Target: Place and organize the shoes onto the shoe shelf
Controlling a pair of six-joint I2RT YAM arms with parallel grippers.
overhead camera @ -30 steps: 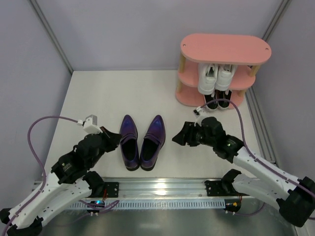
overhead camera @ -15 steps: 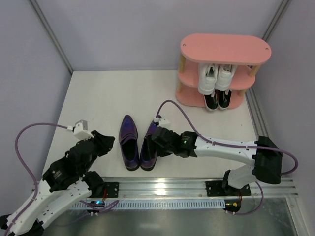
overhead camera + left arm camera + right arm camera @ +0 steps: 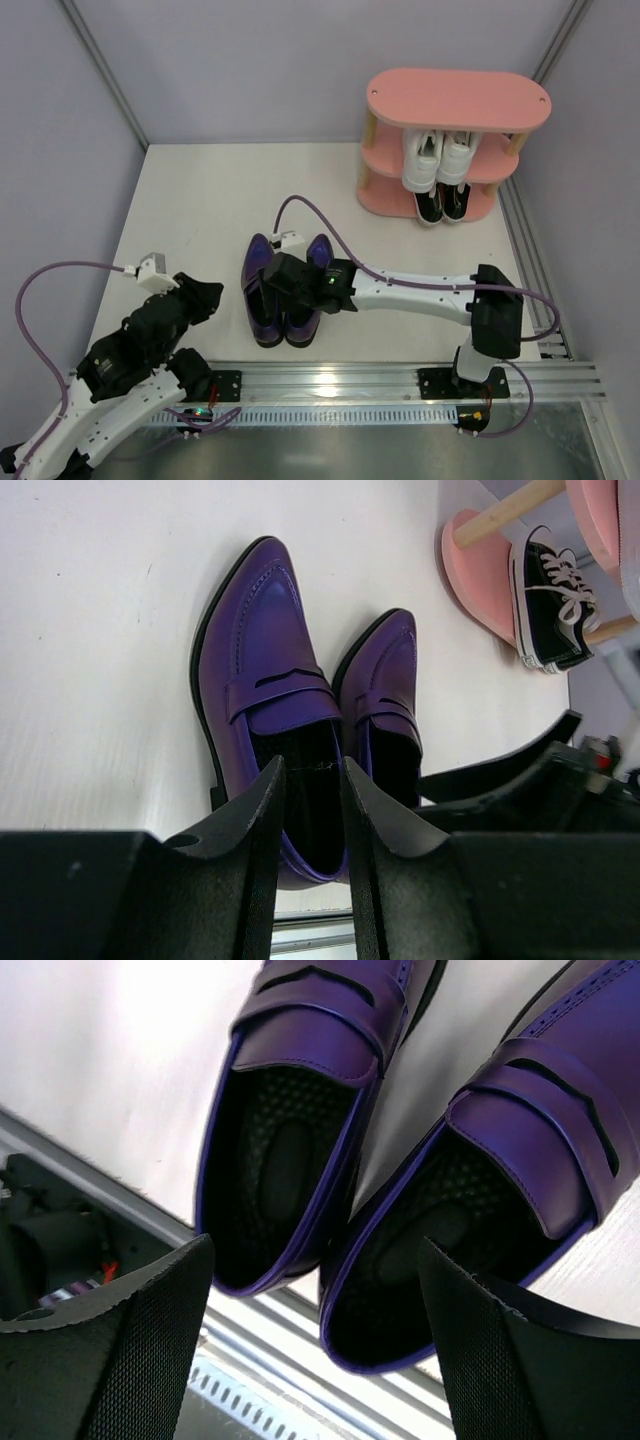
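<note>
Purple loafers [image 3: 265, 670]: together on bench [image 3: 200, 200], front edge.
Feel: prob stiff, slippy, light.
Grab: you pinch heel rim.
R pincer [image 3: 312, 1250]: wide, over both.
L pincer [image 3: 312, 770]: narrow, empty.

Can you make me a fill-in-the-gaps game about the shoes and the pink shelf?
1. The two shoes on the table are glossy ____ loafers.
2. The white sneakers sit on the ____ tier of the pink shoe shelf.
3. The black sneakers sit on its ____ tier.
4. The right tool hovers over the loafers with its jaws ____.

Missing words: purple, middle, bottom, open.
</note>
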